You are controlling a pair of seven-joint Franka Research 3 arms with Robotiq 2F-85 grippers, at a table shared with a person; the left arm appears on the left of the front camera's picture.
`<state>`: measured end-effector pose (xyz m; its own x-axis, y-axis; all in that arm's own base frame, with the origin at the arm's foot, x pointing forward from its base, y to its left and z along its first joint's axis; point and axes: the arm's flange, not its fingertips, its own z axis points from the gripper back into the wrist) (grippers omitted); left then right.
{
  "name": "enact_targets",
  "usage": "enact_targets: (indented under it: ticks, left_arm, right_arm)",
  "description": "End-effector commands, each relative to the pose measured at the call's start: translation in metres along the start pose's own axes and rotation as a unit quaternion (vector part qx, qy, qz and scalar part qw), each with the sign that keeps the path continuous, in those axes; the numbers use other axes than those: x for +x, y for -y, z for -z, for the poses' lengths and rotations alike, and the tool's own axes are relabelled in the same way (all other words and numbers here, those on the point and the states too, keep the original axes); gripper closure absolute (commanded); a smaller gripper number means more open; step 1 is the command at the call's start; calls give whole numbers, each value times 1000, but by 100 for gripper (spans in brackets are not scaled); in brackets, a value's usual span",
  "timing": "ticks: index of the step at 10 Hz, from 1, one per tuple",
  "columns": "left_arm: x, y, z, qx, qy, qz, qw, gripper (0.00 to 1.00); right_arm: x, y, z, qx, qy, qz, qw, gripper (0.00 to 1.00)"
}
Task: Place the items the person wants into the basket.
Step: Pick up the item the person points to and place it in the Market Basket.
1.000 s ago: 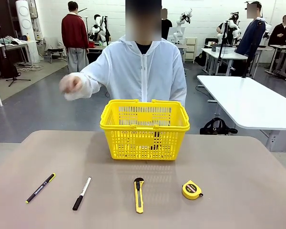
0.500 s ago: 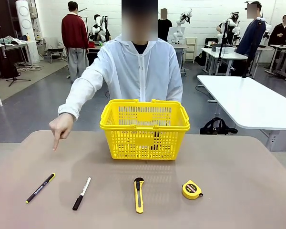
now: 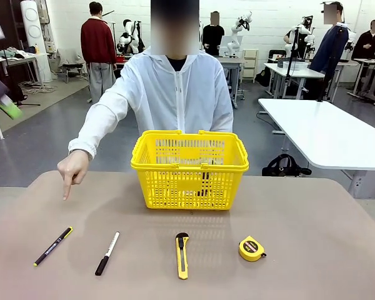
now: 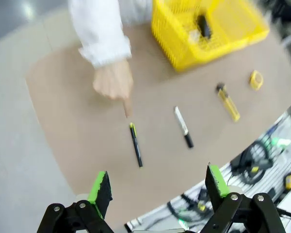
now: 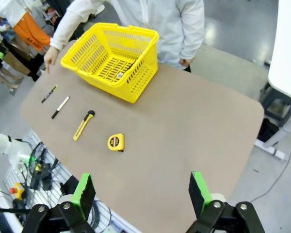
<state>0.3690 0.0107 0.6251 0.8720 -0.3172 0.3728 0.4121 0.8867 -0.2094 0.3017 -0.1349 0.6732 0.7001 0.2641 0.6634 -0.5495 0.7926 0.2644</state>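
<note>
Two spread, empty grippers (left gripper [image 4: 157, 187], right gripper [image 5: 141, 191]); pen [image 3: 52, 246] lies front-left of the basket [image 3: 189, 167], indicated by the person's hand [image 3: 70, 169], and tape measure [image 3: 252, 249] lies front-right of the basket.

A light brown table [image 3: 300, 212] with rounded corners carries five things. Toward its far edge, about midway across, stands a yellow lattice basket [image 3: 189, 169], upright, both handles folded down along its rim. Nearer the robot's side four tools lie in a loose row, well apart from one another and from the basket: at the left a slim black pen [image 3: 52, 246] with yellow trim, lying slantwise; next a black-and-white marker [image 3: 107, 253], also slanted (its dark end toward the near edge); then a long yellow utility knife [image 3: 182, 255], lying almost straight front to back; and at the right a small rounded yellow-and-black tape measure [image 3: 252, 248], lying flat
</note>
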Motion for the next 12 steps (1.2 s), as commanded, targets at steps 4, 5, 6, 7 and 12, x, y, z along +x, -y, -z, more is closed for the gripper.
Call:
enact_targets:
  ticks: [4,5,6,7,12]
  left_arm:
    - [1,11,139,91,-116,-5,989,0]
    - [-10,6,161,87,-126,-10,988,0]
    - [-19,1,180,69,-142,-18,987,0]
    - [-25,-3,197,51,-151,-21,987,0]
    - [-52,-15,263,81,-188,-28,978,0]
  right_arm:
    - [2,1,1,-2,0,0,1000,0]
    - [2,1,1,-2,0,0,1000,0]
    - [2,1,1,-2,0,0,1000,0]
    - [2,1,1,-2,0,0,1000,0]
    - [2,1,1,-2,0,0,1000,0]
